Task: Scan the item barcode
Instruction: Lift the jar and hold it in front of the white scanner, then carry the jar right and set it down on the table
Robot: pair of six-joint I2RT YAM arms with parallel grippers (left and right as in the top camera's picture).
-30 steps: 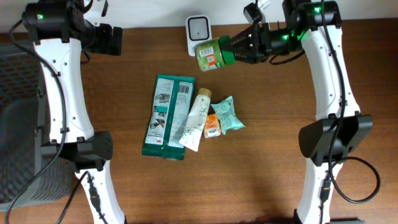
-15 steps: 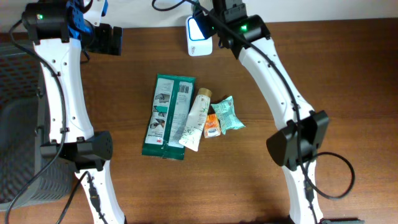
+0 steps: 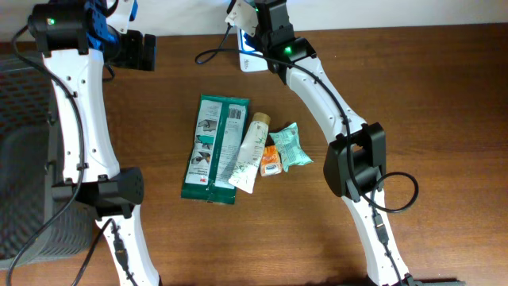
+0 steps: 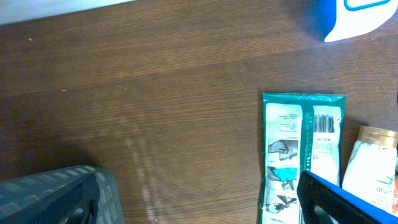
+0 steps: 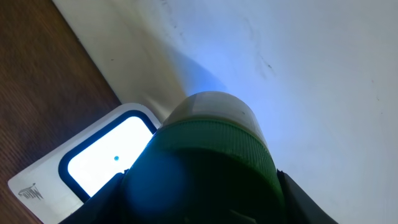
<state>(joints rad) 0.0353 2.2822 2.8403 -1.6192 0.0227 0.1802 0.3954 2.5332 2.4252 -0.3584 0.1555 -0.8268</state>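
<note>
Now, right claw (image 5: 198, 202): we see it gripping the green-lidded jar (image 5: 208, 143).
Jar: far desk (image 3: 397, 95) edge, just beside the lit scanner (image 5: 106, 158), axis pointing away from the claw.
Left claw (image 3: 139, 49): spread wide, empty, well apart.

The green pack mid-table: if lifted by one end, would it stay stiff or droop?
Probably droop: the pack looks like a flat, soft film wrapper with crimped ends. Its smooth film may slip in the jaws. Pushed, it would likely slide, not roll, and might nudge the tube lying against its right side.
</note>
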